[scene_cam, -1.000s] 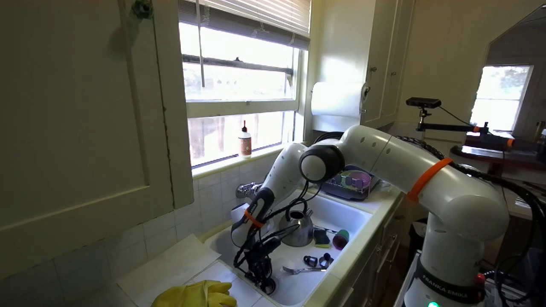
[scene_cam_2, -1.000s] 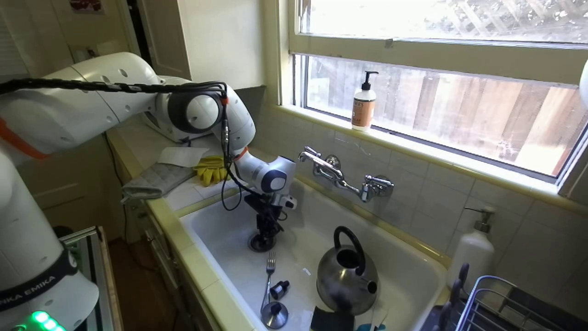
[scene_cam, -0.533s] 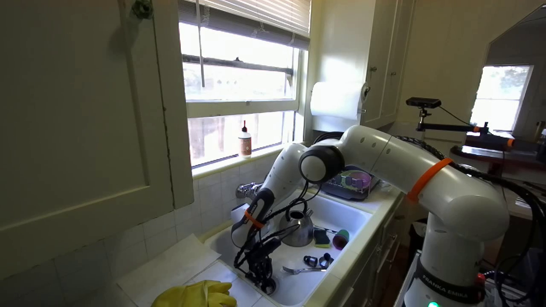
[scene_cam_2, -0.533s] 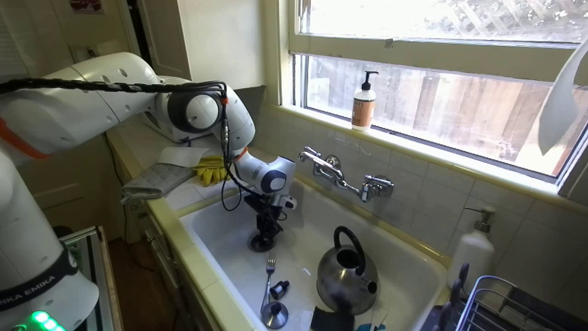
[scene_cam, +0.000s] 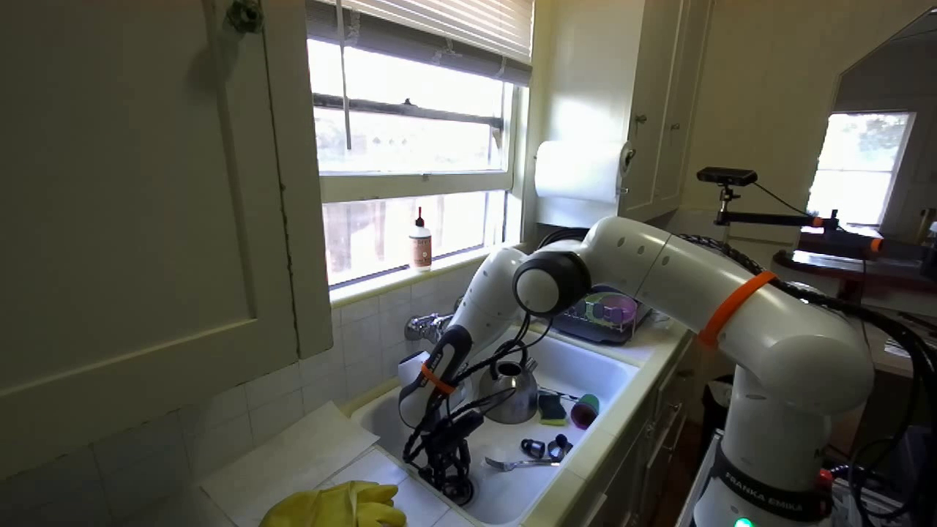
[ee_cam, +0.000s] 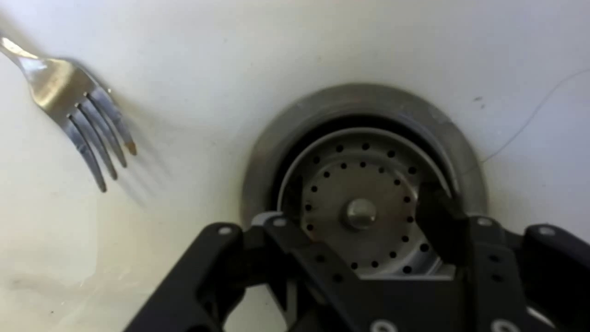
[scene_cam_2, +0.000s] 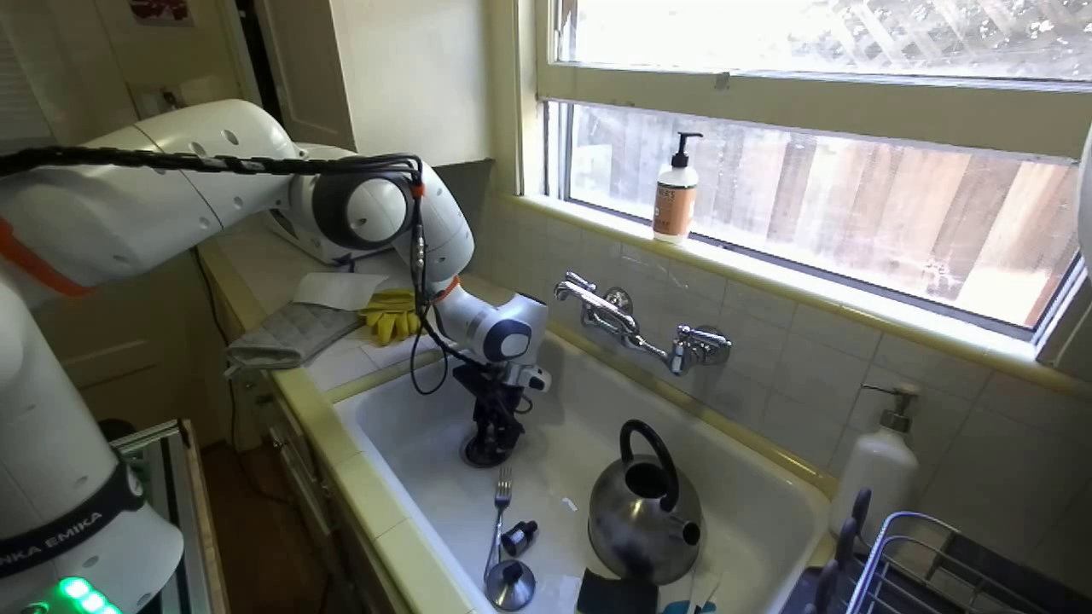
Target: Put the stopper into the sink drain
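In the wrist view the stopper (ee_cam: 364, 184), a round perforated metal strainer with a small central knob, lies inside the sink drain (ee_cam: 368, 99). A dark crescent gap shows between it and the drain ring along the upper edge. Whether it sits fully flat I cannot tell. My gripper (ee_cam: 360, 196) hovers over it with the jaws spread, one finger on each side of the knob and touching neither side of it. Both exterior views show the gripper (scene_cam_2: 490, 448) pointing down at the drain at the sink's end, hiding most of the stopper there.
A fork (ee_cam: 69, 92) lies close to the drain. Farther along the sink are a small black item (scene_cam_2: 519, 537), a metal funnel-shaped piece (scene_cam_2: 510, 586), a kettle (scene_cam_2: 644, 520), a sponge (scene_cam: 553, 408) and a cup (scene_cam: 585, 411). The faucet (scene_cam_2: 610, 315) juts from the wall.
The fingers have spread apart over the drain, letting go of the stopper. The hand has shifted very slightly; the objects in the sink have stayed where they were.
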Motion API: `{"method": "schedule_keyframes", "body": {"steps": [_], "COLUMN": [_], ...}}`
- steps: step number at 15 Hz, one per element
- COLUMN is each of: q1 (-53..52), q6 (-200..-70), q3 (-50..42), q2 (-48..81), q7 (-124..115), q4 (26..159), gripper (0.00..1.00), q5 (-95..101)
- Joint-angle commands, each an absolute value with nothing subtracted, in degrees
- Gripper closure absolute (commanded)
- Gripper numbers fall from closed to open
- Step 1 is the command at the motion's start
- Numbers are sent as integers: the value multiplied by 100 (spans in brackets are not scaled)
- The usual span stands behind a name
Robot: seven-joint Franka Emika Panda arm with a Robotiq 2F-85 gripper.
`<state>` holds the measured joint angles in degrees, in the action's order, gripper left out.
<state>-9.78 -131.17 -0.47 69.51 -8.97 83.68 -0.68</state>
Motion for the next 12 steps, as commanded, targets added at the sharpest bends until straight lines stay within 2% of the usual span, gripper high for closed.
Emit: {"method": "schedule_keyframes", "body": {"steps": [1,5,6,7,8,9,12], "q1": [-932,-871,-849,-833,-821,-812,-790], "q6": [-13405,-13297,-13306,-13323,-13312,-13313,-13332], "q3": [5,69,86,97,104,109,124], "q2": [6827,6829,6832,6828,6825,6818,6800], "q7": [-936,-896,-904,-913,-903,-906,-903], "q4": [8619,8603,8597,8603,8600,8603,8615], "gripper": [8,8,18,57,58,64,50], "q5": [-70,-115,-137,-155,-160,-166,-175]}}
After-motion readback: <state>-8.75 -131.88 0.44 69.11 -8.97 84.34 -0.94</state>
